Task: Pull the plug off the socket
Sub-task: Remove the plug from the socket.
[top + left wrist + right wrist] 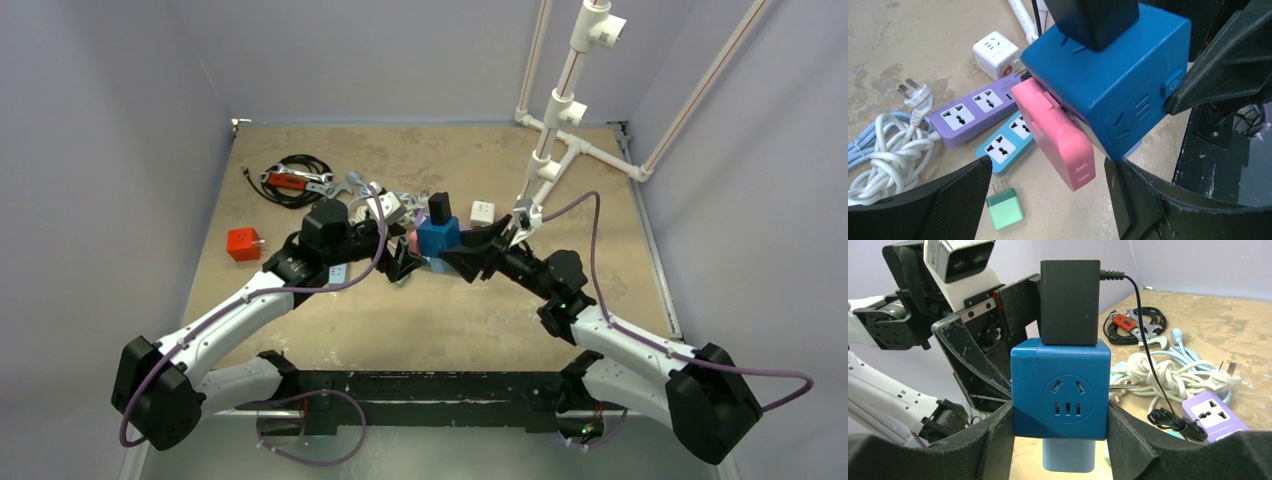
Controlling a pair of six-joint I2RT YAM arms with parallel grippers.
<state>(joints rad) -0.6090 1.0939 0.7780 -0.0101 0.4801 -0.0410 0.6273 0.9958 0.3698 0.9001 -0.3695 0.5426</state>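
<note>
My right gripper [1059, 412] is shut on a blue cube socket [1060, 390], held above the table with one finger on each side. A pink plug [1058, 135] sticks out of the cube's side, toward the left arm. A black adapter [1069, 300] sits in the cube's top and a light blue plug [1068, 455] hangs from its underside. My left gripper [1048, 167] is open, its fingers [955, 200] wide on either side of the pink plug's free end without touching it. In the top view the cube [437, 238] hangs mid-table between both grippers.
Below on the table lie a purple power strip [973, 112], a teal power strip [1005, 142], a white cube socket [996, 54], a green charger [1004, 208] and coiled white cables [883, 150]. A red box [243, 244] sits left, a white pipe frame [560, 110] back right.
</note>
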